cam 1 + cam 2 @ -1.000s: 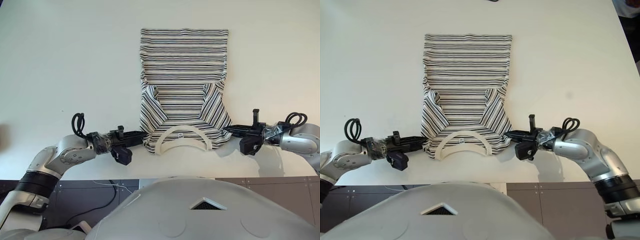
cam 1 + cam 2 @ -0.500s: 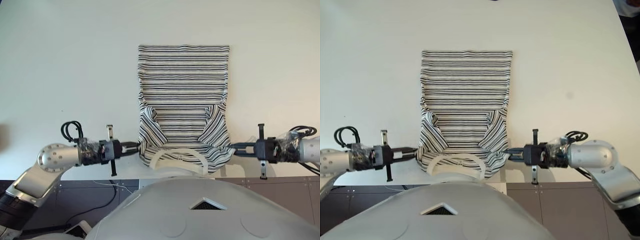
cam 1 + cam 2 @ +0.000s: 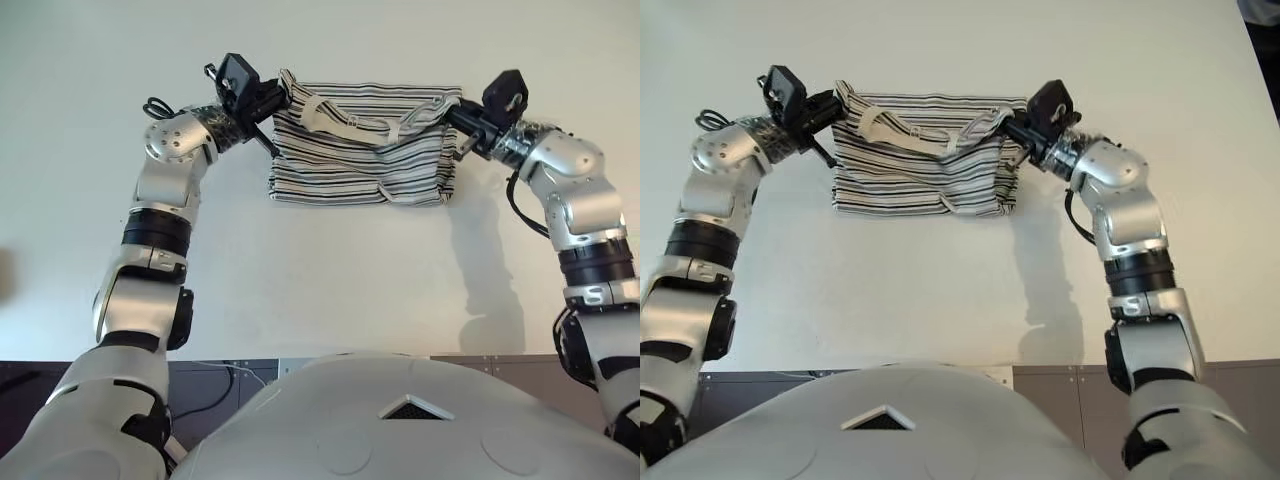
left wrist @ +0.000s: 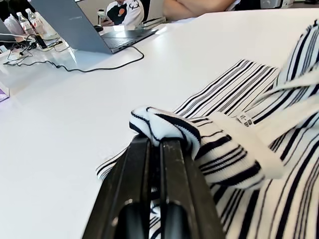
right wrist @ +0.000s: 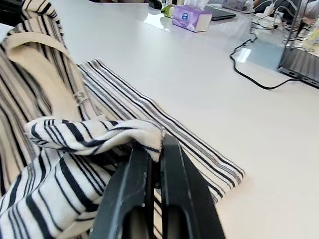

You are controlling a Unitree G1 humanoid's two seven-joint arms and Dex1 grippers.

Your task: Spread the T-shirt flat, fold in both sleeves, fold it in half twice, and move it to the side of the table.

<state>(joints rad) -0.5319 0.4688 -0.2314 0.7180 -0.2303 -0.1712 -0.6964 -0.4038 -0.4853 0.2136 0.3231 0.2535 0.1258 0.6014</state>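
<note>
The striped T-shirt [image 3: 355, 160] lies folded over on itself at the far middle of the white table [image 3: 330, 290], its cream collar band [image 3: 345, 120] draped across the top. My left gripper [image 3: 278, 97] is shut on the shirt's far left corner, and the pinched fabric [image 4: 164, 128] bulges over its fingertips. My right gripper [image 3: 452, 112] is shut on the far right corner, with a fold of cloth [image 5: 94, 134] clamped between its fingers. Both arms are stretched far forward, holding the collar edge a little above the hem layer underneath.
An open laptop [image 4: 82, 25], a black cable [image 4: 79, 67] and small bottles sit far off on the table in the left wrist view. A purple tissue box [image 5: 192, 17] and another cable [image 5: 254, 69] lie far off in the right wrist view.
Both grippers have carried the shirt's near collar edge away from the table's front edge and over to the far hem, folding the shirt in half. The arms now reach far forward.
</note>
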